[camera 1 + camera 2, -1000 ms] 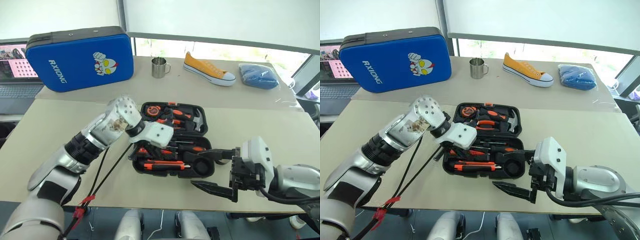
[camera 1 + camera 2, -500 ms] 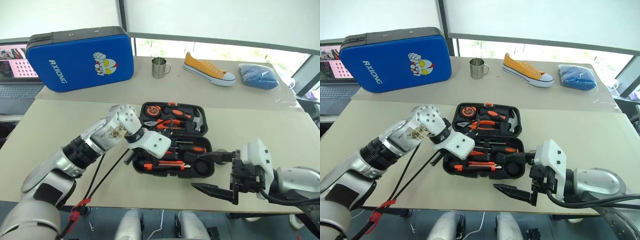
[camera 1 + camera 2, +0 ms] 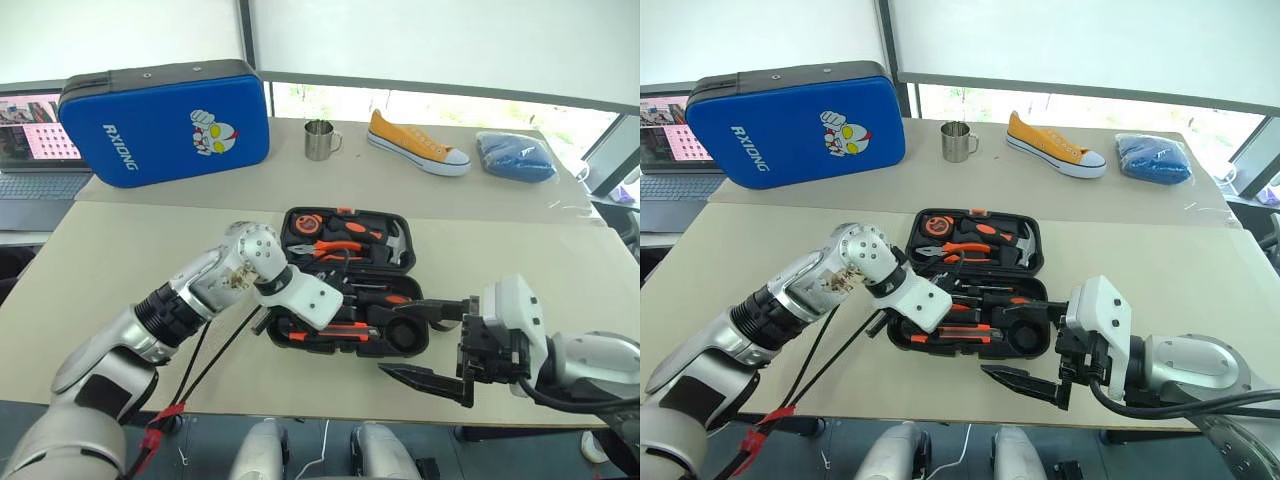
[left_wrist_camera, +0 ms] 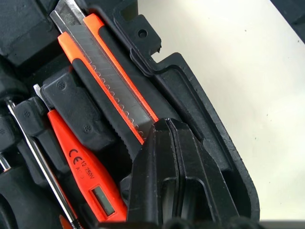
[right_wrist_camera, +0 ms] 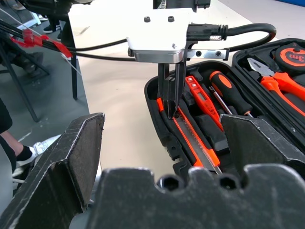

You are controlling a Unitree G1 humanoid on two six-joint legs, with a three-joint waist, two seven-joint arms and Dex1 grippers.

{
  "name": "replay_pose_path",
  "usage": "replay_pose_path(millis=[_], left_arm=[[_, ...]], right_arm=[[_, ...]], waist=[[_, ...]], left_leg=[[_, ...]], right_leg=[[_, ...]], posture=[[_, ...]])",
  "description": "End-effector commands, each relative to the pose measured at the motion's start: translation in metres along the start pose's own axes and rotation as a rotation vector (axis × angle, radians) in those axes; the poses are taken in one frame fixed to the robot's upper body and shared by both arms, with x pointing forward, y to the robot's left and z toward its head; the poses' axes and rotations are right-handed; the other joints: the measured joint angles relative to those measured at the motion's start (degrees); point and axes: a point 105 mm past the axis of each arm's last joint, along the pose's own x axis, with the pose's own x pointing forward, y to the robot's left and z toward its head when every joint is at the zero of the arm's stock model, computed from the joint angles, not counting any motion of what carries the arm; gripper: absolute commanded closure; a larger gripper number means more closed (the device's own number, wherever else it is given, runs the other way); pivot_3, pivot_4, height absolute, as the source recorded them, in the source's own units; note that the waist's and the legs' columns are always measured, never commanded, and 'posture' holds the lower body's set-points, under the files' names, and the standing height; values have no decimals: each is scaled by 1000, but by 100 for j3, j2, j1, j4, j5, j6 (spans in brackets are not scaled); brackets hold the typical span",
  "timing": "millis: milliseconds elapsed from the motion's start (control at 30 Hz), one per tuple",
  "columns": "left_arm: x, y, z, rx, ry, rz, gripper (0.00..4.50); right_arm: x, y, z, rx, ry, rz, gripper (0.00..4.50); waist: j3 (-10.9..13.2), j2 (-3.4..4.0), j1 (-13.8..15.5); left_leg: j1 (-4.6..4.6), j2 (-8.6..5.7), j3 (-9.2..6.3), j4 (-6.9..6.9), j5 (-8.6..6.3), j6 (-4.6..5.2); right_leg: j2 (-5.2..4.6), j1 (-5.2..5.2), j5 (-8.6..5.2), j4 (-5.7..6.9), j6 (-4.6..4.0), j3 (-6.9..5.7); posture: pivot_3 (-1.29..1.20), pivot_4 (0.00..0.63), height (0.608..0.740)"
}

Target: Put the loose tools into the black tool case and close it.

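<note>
The utility knife (image 4: 106, 81) is lying in the black tool case (image 3: 345, 285), its end right under my left gripper (image 5: 172, 109), whose fingers are pressing together. My right gripper (image 3: 432, 345) is hovering spread wide beside the case.

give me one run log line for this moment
left gripper: shut, pressing utility knife into black tool case | right gripper: open, empty, beside case | lid: open
</note>
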Motion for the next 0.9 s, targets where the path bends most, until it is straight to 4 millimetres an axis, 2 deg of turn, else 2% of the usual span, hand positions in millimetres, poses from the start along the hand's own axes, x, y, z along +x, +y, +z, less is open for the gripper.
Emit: replay_pose_path(millis=[33, 167, 267, 367, 400, 533, 633, 733, 833, 900], left_arm=[[8, 5, -8, -51, 11, 23, 4454], [-11, 21, -3, -110, -96, 141, 4454], [-36, 32, 4, -206, -251, 263, 4454], [-66, 36, 0, -311, -374, 368, 3803], [-75, 33, -2, -340, -402, 388, 3341], [-108, 17, -8, -422, -491, 469, 2082], [-129, -2, -1, -404, -568, 491, 1024], [-139, -17, 12, -355, -610, 498, 52], [-134, -22, 24, -294, -624, 499, 52], [-127, -23, 27, -275, -622, 496, 52]], right_arm=[[-1, 1, 5, -34, 2, 1, 0], [-5, -5, 2, -45, 17, -40, 0], [-13, -17, -4, -44, 31, -129, 0], [-30, -32, -13, -34, 46, -259, 0], [-40, -38, -17, -11, 57, -303, 0], [-88, -50, -34, 55, 130, -444, 0], [-118, -50, -42, 61, 212, -466, 0], [-137, -50, -45, 58, 283, -446, 0], [-140, -60, -48, 12, 351, -388, 0], [-134, -74, -53, -31, 390, -372, 0]], waist=[[-2, 2, 11], [-2, 2, 31], [-1, 1, 2], [-1, 1, -4], [-1, 1, -6], [-1, 2, -9], [-1, 3, -11], [1, 4, -16], [0, 4, -29], [0, 4, -35]], left_leg=[[0, 0, 0, 0, 0, 0], [-3, -6, -3, 4, 0, 0], [-13, -5, -5, 4, 0, 1], [-20, -3, -8, 4, 0, 1], [-20, -3, -9, 4, -1, 1], [-18, -4, -8, -1, -1, 1], [-12, -2, -6, -7, -1, 1], [-6, 4, -3, -11, -1, 0], [2, 3, 1, -12, -1, 0], [10, 1, 7, -14, -1, 0]], right_leg=[[0, 2, 0, 0, 0, 0], [-4, 5, -2, -3, 6, 0], [-3, -5, -2, -1, 6, 1], [-2, -12, -2, 2, 6, 1], [-1, -12, -2, 1, 6, 1], [-2, -13, -3, 1, 7, 1], [-3, -10, -3, -2, 7, 2], [-4, -6, -4, -4, 6, 4], [-6, 3, -4, -9, 7, 5], [-5, 7, -4, -11, 7, 8]], posture=[[0, 150, 739], [0, 150, 739], [0, 150, 739], [0, 150, 739], [0, 150, 739], [0, 150, 739], [0, 150, 739], [0, 150, 739], [0, 150, 739], [0, 150, 739]])
